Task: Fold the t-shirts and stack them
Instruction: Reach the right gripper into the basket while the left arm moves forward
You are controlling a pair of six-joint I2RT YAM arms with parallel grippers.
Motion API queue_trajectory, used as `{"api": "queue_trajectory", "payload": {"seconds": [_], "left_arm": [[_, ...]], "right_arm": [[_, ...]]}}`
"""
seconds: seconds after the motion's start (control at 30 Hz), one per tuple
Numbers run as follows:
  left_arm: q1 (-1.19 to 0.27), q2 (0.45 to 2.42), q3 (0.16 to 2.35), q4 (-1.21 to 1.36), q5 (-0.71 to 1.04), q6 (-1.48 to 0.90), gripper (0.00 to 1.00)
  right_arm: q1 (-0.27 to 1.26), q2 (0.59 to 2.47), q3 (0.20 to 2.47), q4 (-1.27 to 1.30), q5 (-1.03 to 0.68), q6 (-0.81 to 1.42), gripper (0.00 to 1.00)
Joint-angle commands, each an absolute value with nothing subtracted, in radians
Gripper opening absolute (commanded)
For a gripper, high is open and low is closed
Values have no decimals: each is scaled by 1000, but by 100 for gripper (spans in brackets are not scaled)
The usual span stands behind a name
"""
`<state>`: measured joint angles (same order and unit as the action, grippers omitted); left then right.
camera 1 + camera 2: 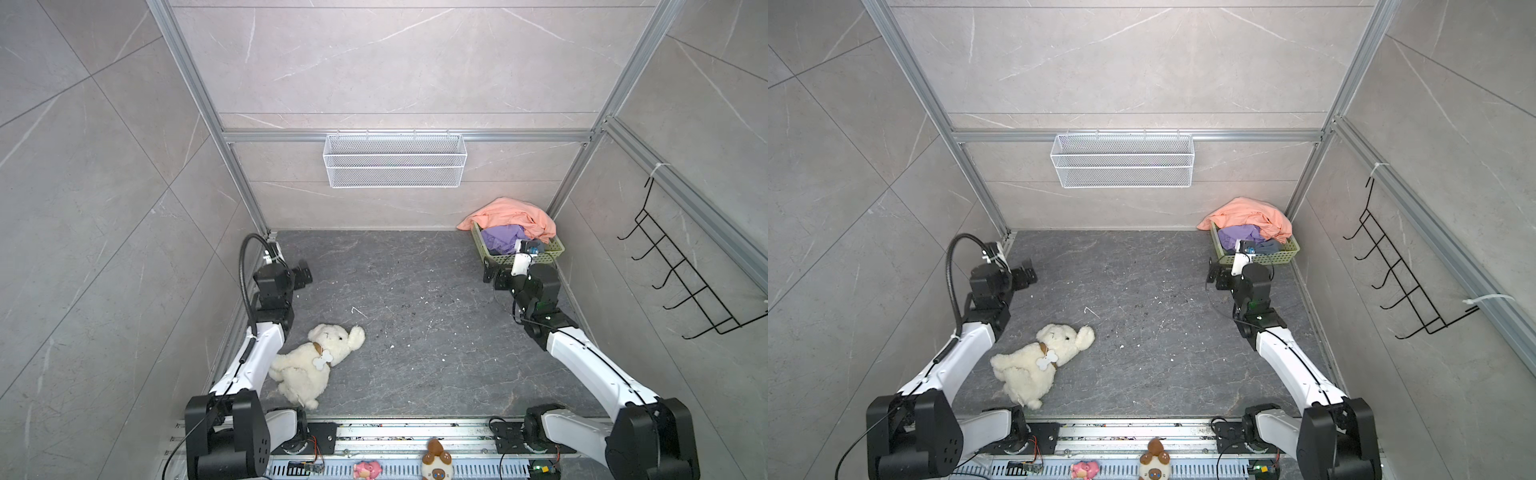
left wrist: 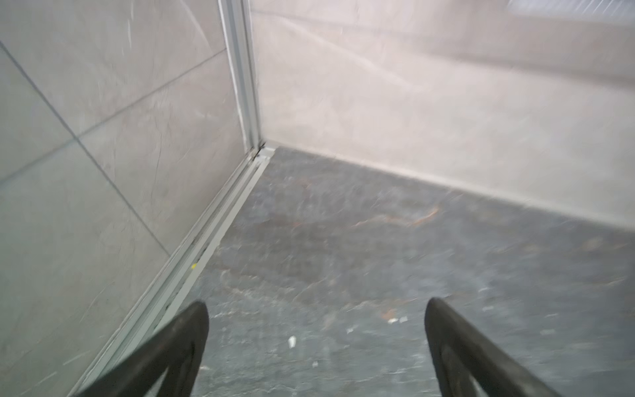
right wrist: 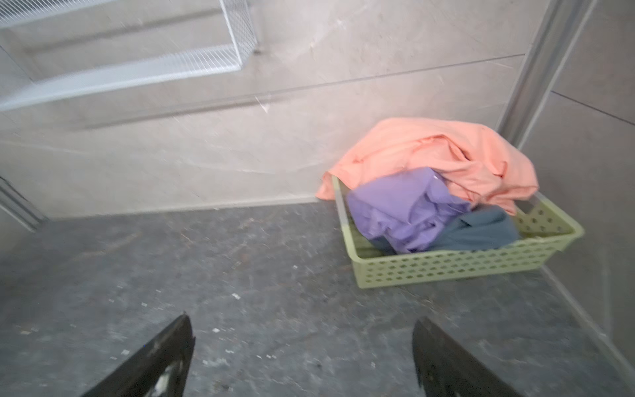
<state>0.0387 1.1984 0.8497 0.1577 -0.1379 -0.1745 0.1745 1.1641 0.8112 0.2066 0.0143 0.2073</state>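
Item: salmon t-shirt (image 3: 429, 154) heaped over lilac t-shirt (image 3: 405, 206) and slate-grey t-shirt (image 3: 481, 233) in green basket (image 3: 446, 268), far right corner of worktop (image 1: 415, 291); right tool (image 3: 303, 321) and left tool (image 2: 318, 304) gaping, empty; judged best: right tool pinches topmost salmon cloth first, lifting clear of rim

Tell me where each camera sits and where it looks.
Top views: high above the near edge, looking down; left arm, right arm show.
Left wrist: on left arm, facing a wall corner; open jaws show.
Right wrist: on right arm, facing the basket of t-shirts; open jaws show.
Shared: top and right wrist views show the basket.
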Motion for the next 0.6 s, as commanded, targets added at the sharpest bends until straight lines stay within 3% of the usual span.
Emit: {"api": "queue_trajectory", "payload": {"seconds": [0.0, 0.17, 0.3, 0.47, 0.57], "left_arm": [[2, 1206, 1039, -153, -24, -416, 100], [-180, 1297, 1185, -193, 72, -709, 100], [-312, 1354, 1174, -96, 75, -899, 100], [-373, 1396, 1223, -94, 112, -823, 100], [-371, 1416, 1174, 69, 166, -860, 100]], "right_arm": [[259, 1213, 1012, -88, -107, 456, 99], [484, 1337, 1162, -72, -109, 677, 99], [558, 1424, 1244, -111, -107, 763, 99], [589, 1393, 1274, -138, -21, 726, 99], [589, 1387, 1313, -171, 8, 718, 99]]}}
